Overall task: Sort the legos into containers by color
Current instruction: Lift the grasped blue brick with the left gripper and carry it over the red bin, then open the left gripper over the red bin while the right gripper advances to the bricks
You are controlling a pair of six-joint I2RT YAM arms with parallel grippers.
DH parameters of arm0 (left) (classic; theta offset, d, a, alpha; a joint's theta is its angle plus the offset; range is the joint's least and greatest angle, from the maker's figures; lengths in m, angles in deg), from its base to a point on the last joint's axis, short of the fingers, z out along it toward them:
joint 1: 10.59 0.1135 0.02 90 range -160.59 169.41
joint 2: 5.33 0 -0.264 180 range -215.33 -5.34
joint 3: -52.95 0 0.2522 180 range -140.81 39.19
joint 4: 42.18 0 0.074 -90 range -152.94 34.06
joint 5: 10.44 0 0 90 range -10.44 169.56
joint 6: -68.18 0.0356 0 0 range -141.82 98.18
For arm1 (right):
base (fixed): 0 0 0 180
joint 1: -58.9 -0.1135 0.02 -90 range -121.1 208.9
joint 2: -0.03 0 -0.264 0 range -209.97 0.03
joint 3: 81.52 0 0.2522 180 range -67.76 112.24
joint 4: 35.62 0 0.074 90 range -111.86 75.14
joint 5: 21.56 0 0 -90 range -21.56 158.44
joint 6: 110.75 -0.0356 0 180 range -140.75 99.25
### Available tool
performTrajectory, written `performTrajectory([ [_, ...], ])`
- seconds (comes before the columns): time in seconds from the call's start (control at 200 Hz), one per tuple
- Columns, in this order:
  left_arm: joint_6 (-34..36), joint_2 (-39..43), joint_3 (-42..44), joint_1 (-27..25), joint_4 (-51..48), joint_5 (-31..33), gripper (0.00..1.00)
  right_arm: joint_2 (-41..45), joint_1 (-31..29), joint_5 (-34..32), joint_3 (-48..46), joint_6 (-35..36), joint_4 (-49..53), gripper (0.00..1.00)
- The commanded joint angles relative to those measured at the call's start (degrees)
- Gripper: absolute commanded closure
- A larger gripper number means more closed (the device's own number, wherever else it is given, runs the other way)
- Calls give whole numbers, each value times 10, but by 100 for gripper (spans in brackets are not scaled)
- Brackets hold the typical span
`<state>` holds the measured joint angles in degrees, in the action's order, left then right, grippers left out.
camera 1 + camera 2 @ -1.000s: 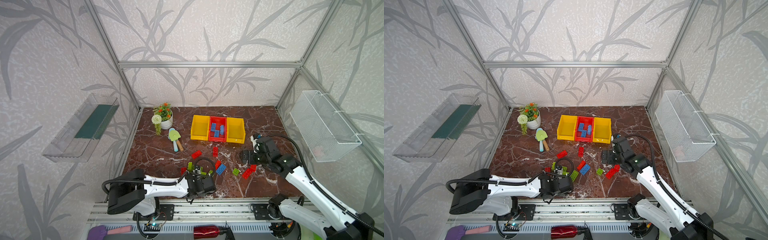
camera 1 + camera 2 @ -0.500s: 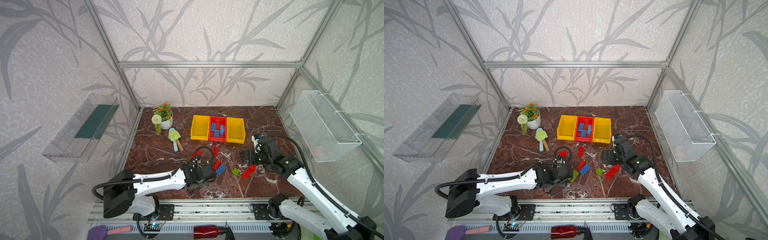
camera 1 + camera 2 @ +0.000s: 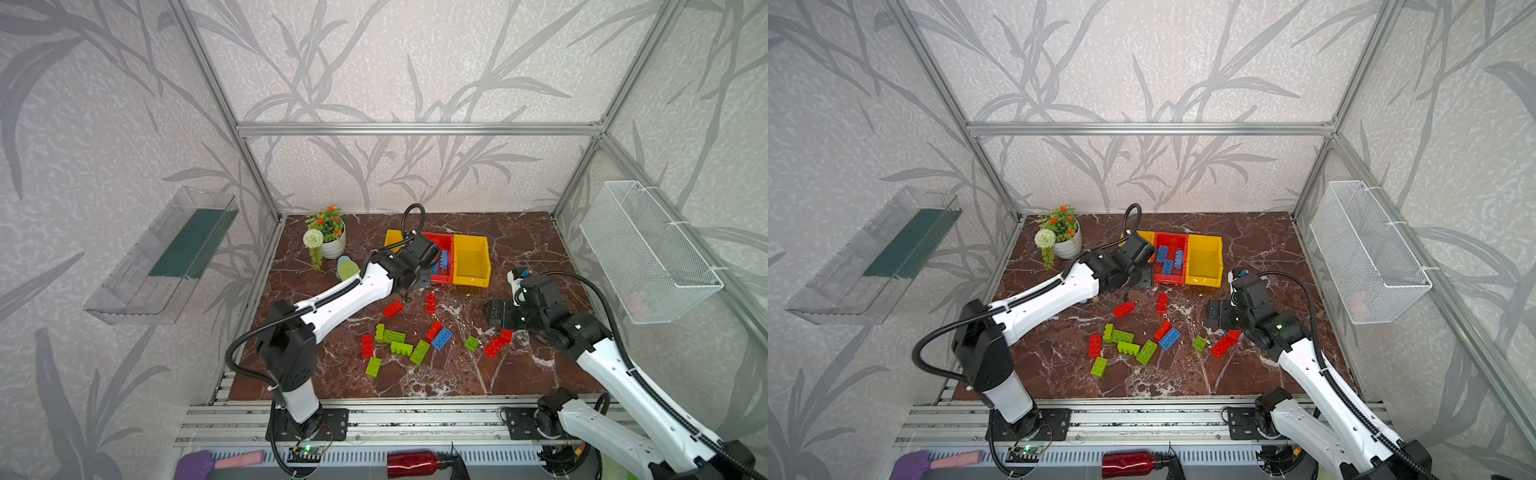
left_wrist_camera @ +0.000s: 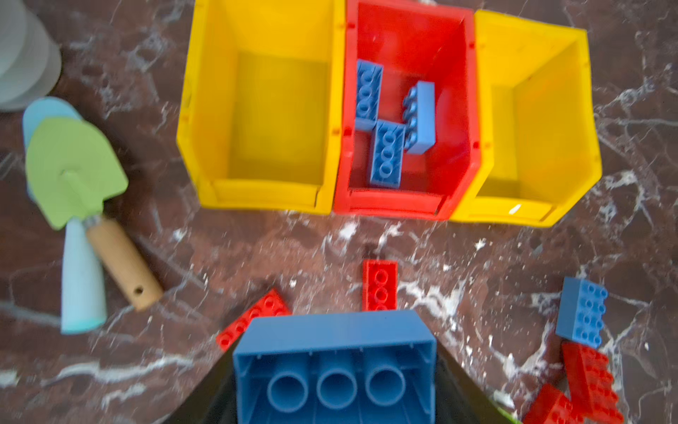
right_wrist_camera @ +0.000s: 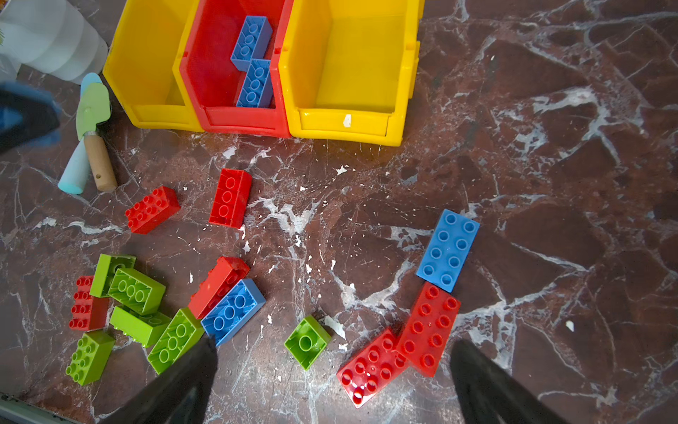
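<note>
Marble tabletop (image 5: pixel 550 183) carries a yellow bin (image 5: pixel 323 121) with illegible white scrap (image 5: pixel 346 120).

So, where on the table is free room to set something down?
Bare marble: right of the right yellow bin, toward the wire basket, and along the front rail. Crowded: the middle, among the green bricks and red bricks.

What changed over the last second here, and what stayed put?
The left gripper, shut on a blue brick, swung from the near edge of the table away to the bins and now hangs just short of them. No visible pick-up or release. The right gripper stayed open above the red bricks; the loose bricks and bins did not shift.
</note>
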<state>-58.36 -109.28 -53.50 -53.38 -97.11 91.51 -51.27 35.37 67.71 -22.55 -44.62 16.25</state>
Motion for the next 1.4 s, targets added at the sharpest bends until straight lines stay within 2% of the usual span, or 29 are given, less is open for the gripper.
performTrajectory([
  [0.0, 66, -83, -119, 24, -58, -30, 59, 2, 11, 10, -6, -4, 6, 1],
  [0.295, 102, -346, -500, 61, -176, -70, 59, -13, 67, 31, -3, 5, 3, 1],
  [0.365, 106, -390, -563, 67, -182, -82, 59, -19, 83, 40, -4, 9, -2, 1],
  [0.45, 111, -413, -585, 74, -158, -118, 58, -26, 103, 53, -4, 15, -9, 1],
  [0.61, 97, -428, -585, 83, -124, -140, 53, -39, 121, 59, 1, 26, -11, 1],
  [0.665, 96, -431, -585, 85, -117, -153, 46, -41, 124, 60, 2, 28, -12, 1],
  [0.755, 96, -432, -588, 86, -114, -163, 28, -42, 127, 67, 2, 30, -15, 1],
  [0.875, 97, -421, -588, 86, -110, -185, 17, -42, 127, 71, 3, 25, -16, 1],
  [0.98, 96, -398, -578, 84, -113, -197, 7, -32, 127, 78, 3, 27, -14, 1],
  [1.115, 99, -342, -534, 84, -125, -189, 6, -21, 125, 103, 9, 27, 2, 1],
  [1.195, 97, -271, -432, 83, -93, -181, 6, -14, 105, 100, 8, 24, 6, 1],
  [1.394, 73, -20, -69, 83, 54, -140, 5, -19, -10, 68, -10, 6, -5, 1],
])
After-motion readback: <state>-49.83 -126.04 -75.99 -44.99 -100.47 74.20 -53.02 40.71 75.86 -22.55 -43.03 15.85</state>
